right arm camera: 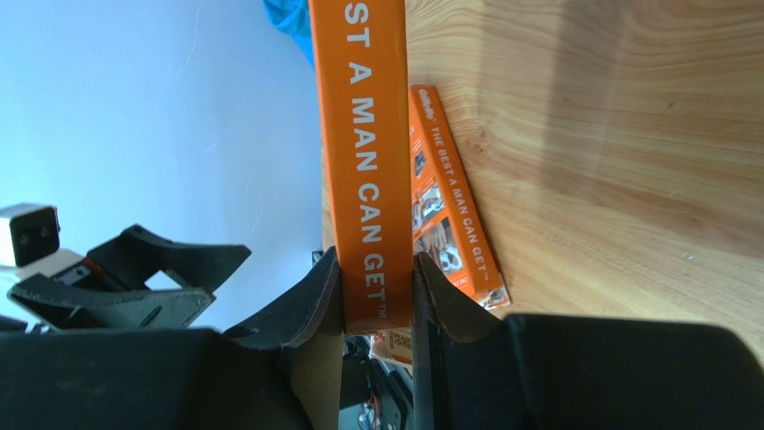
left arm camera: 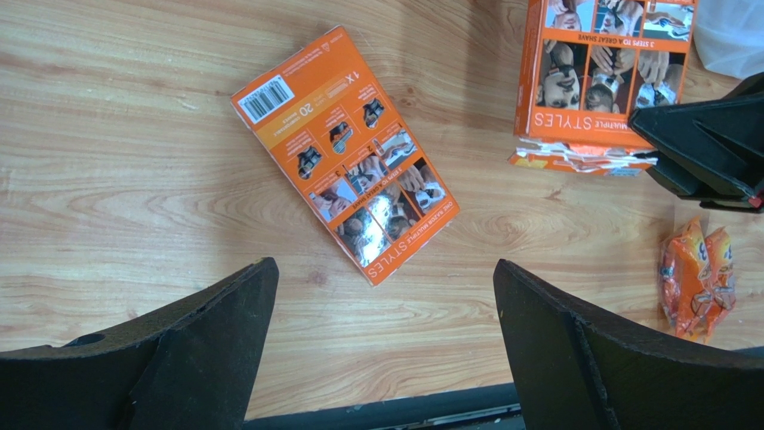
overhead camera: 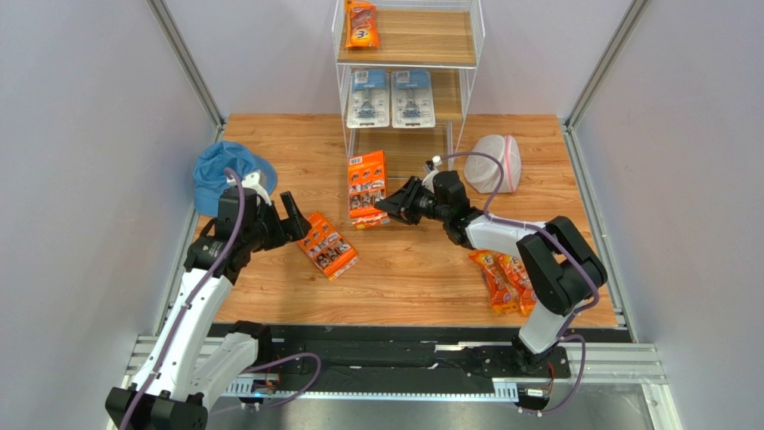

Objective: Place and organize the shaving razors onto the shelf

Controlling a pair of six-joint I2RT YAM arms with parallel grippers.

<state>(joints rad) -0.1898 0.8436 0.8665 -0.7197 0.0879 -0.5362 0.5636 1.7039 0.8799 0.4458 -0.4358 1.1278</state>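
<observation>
Before the shelf, orange multi-pack clamped (edgewise)

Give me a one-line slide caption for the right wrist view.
Edge-on grip: the right gripper clamps an orange razor pack, a second orange pack lying on the wooden table beyond.

The left arm and the right arm both have white links and black joint housings. A thin purple cable runs along each arm, starting near the black base plate. Farther from this plate, the left gripper has thick, matte black fingers shaped like wedges.
</observation>
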